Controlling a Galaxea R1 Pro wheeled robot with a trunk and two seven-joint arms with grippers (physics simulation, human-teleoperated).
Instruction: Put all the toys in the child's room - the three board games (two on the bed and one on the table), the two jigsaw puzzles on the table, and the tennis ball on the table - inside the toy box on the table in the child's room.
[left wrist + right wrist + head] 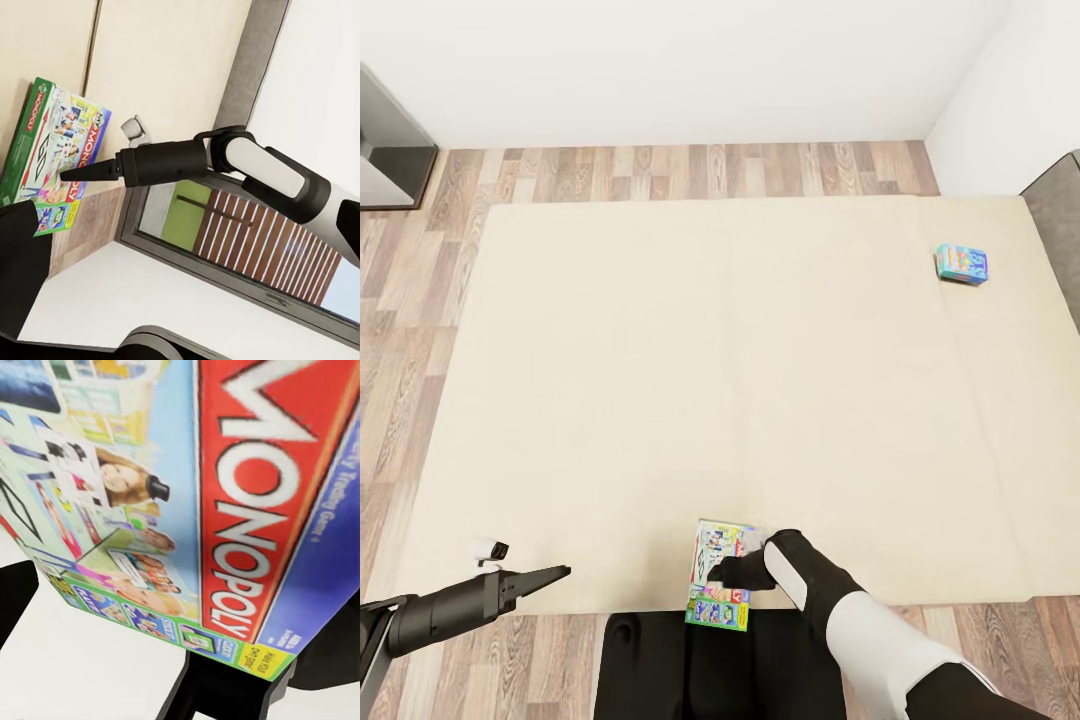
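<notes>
The right arm's fingers are at the flat white-and-green Monopoly board game box, their tips hidden against it, so whether they grip it cannot be told. The box is at the near edge of the wide beige bed, long axis running away from the robot. A smaller blue game box rests near the far right corner. The left arm's fingers are wide open, empty. Wood-plank floor surrounds the bed.
</notes>
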